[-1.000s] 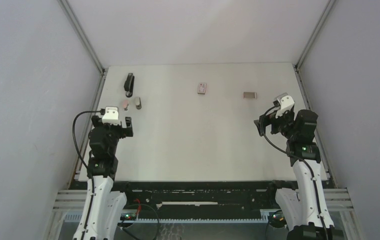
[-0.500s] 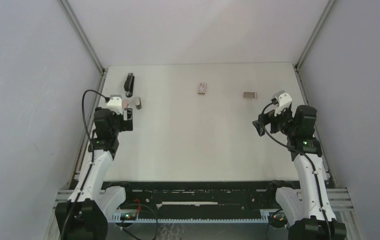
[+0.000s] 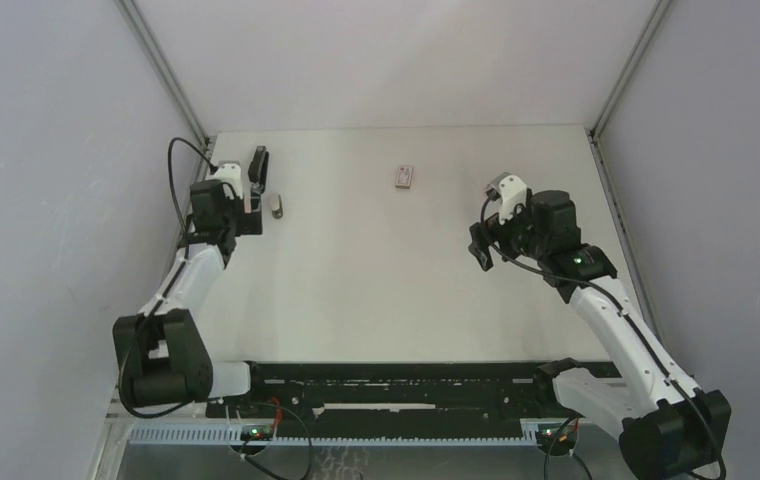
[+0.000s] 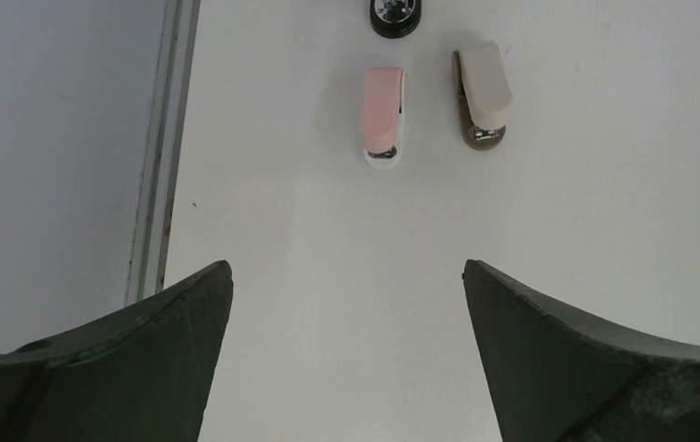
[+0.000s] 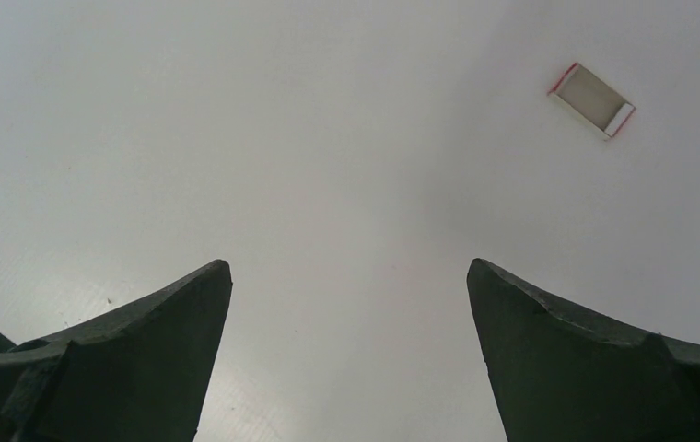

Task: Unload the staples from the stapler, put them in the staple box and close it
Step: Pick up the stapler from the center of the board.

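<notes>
Since the earlier frame both arms have reached out from the near edge. The left arm has stretched far along the left side of the desk (image 3: 376,290), and the right arm has swung inward and away from the right rail.

The left gripper (image 3: 246,222) hangs over the far left part of the desk. Its fingers (image 4: 144,359) are spread wide with nothing between them, only bare white surface showing in the gap. The right gripper (image 3: 483,248) sits at about the same depth on the right half. Its fingers (image 5: 134,350) are equally wide apart and hold nothing, hovering over plain desk.

Just ahead of the left fingers lie two mini staplers side by side but apart. One is a pink stapler (image 4: 383,115) and to its right is a beige stapler (image 4: 484,97), both lying lengthwise away from the wrist camera. In the overhead view the beige one (image 3: 276,205) shows just right of the gripper, while the pink one is mostly hidden by it.

Beyond the pair is the stapler (image 3: 258,168), black and slim, lying on the desk near the far left corner. It is closed and untouched, with only its near end (image 4: 395,16) showing at the top of the left wrist view.

Farther right, near the middle of the far edge, lies a small pink-and-white box (image 3: 405,177). It is well apart from both grippers and does not appear in the right wrist view (image 5: 592,99).
</notes>
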